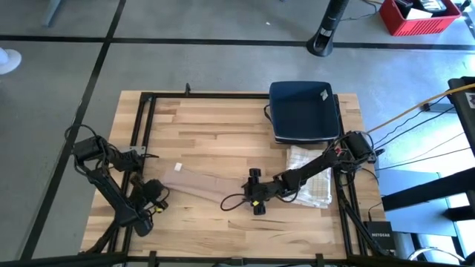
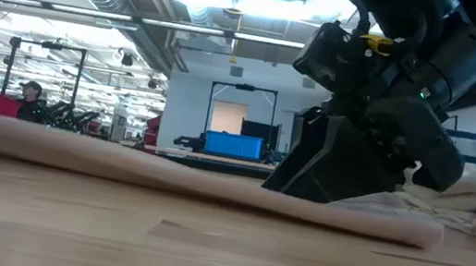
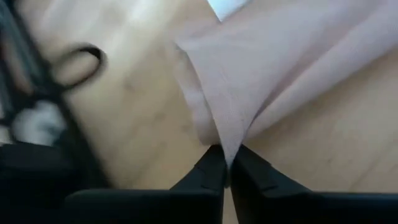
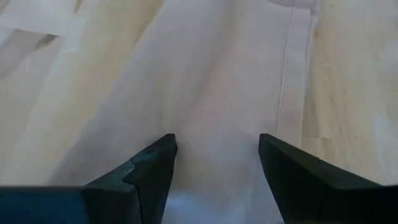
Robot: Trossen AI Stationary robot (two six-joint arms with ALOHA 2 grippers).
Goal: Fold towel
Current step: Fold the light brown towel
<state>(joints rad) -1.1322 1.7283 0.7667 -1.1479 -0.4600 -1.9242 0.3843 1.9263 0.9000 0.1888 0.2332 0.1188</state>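
From above, the towel [image 1: 204, 182] lies spread on the wooden table [image 1: 215, 119], a tan strip running from the near left towards the middle. The left claw [image 1: 157, 204] sits at the towel's left near corner; the right claw [image 1: 256, 194] sits at the towel's right end. A dark blue bin [image 1: 303, 111] stands at the far right, and a stack of white folded cloths [image 1: 312, 174] lies just in front of it.

From table height, the towel [image 2: 184, 181] lies low and flat across the table, with the dark bulk of the right arm [image 2: 382, 107] over its right end.

In the left wrist view, the left claw [image 3: 225, 168] is clamped on a puckered corner of the towel [image 3: 261, 68].

In the right wrist view, the right claw [image 4: 217, 155] stands apart, its fingers straddling flat towel [image 4: 205, 74] without gripping it.

The risk, as I judge it: the left pinch catches only a thin edge, so a lift could pull it free, and if the right claw closes on flat cloth it may grab nothing, folding the towel skewed.
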